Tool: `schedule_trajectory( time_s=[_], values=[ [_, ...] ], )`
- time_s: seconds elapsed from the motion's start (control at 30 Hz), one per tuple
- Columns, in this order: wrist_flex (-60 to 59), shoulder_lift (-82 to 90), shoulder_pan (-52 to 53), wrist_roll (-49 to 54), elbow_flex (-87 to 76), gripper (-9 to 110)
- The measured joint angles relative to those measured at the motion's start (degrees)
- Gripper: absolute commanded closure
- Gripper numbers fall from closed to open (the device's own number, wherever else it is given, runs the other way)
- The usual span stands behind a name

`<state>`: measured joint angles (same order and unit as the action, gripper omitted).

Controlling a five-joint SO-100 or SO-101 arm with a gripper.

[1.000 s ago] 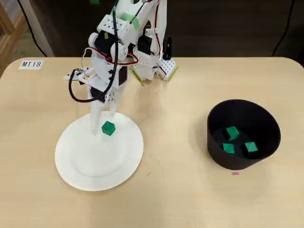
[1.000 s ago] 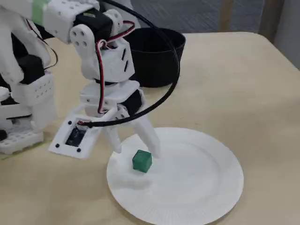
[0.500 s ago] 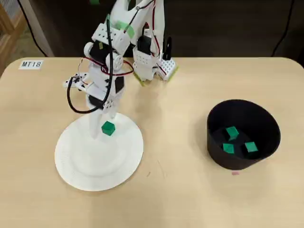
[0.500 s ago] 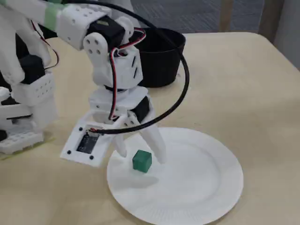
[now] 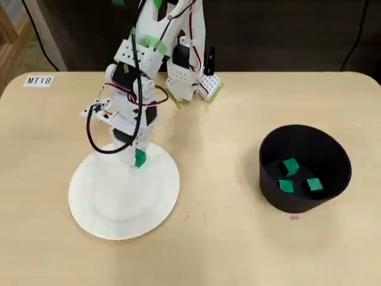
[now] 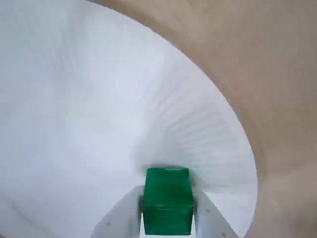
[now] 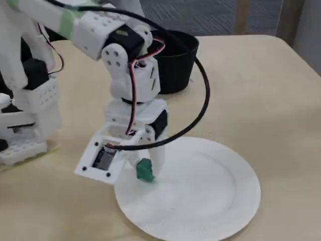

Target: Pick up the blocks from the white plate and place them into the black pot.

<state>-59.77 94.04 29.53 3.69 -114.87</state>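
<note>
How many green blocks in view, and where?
4. Three lie inside the black pot. One sits between the end effector fingers, over the white plate. None looks hidden.

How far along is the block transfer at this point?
Done: three green blocks lie inside the black pot. In hand: the gripper is down on the white plate, its jaws closed against the sides of the last block, which looks still at plate level. Left: lift that block, carry it across and drop it in the pot. No other block shows on the plate.
</note>
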Motion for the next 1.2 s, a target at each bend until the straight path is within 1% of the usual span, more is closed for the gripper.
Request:
schedule_trajectory(
  time_s=[0.23,0.37,0.47,0.6,0.8,0.97,1.2],
  values=[
    [0.00,0.53,0.00,-0.35,3.43,104],
    [0.44,6.42,-0.79,-0.97,5.01,104],
    [3.78,13.01,-3.87,-1.93,5.10,104],
    [7.29,20.04,-12.04,-1.93,5.10,104],
    [9.14,25.66,-30.59,-5.80,5.10,104],
    [9.23,27.51,-44.56,-8.79,5.10,104],
    [8.79,27.51,-60.12,-9.14,5.10,104]
  ],
)
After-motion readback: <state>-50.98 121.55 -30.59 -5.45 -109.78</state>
